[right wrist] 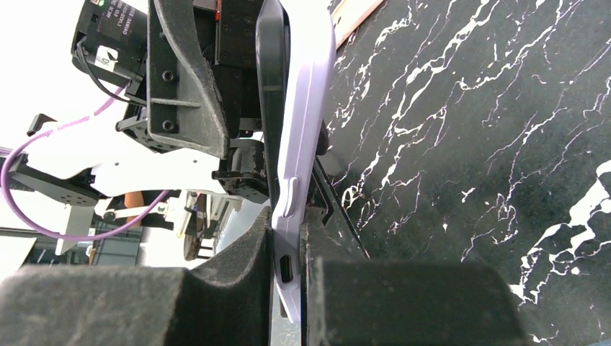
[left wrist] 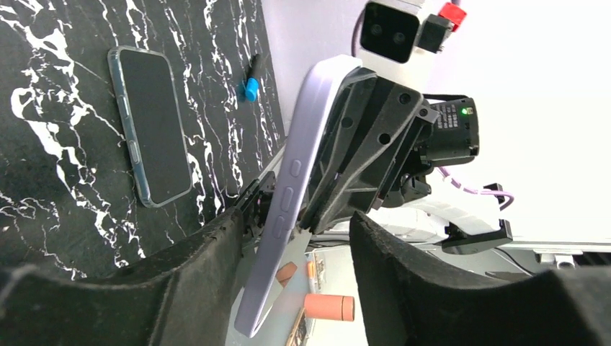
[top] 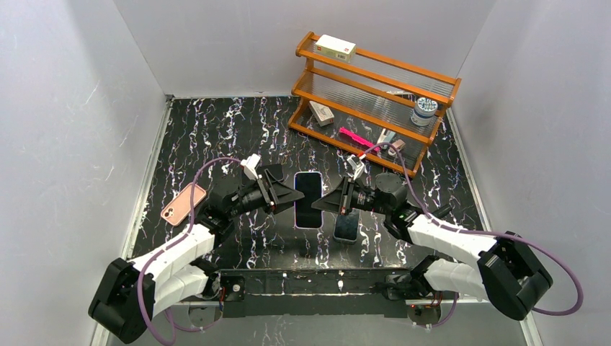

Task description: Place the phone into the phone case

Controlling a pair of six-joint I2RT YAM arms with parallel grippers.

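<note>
A lilac phone case (top: 308,225) hangs above the middle of the table, with the dark-screened phone (top: 308,196) lying in it. My right gripper (top: 328,202) is shut on the case's right edge. In the right wrist view its fingers (right wrist: 238,252) squeeze the case (right wrist: 308,108) near the slot below the side button, and the phone's dark side (right wrist: 270,79) shows along the case's left. My left gripper (top: 292,196) stands open at the case's left edge. In the left wrist view the case (left wrist: 299,166) is edge-on near the left finger (left wrist: 180,267), with a wide gap to the other.
Another dark phone in a clear case (top: 346,225) (left wrist: 149,126) lies flat just right of centre. A pink phone (top: 183,204) lies at the left. A wooden shelf (top: 375,94) with small items stands at the back right. Grey walls surround the table.
</note>
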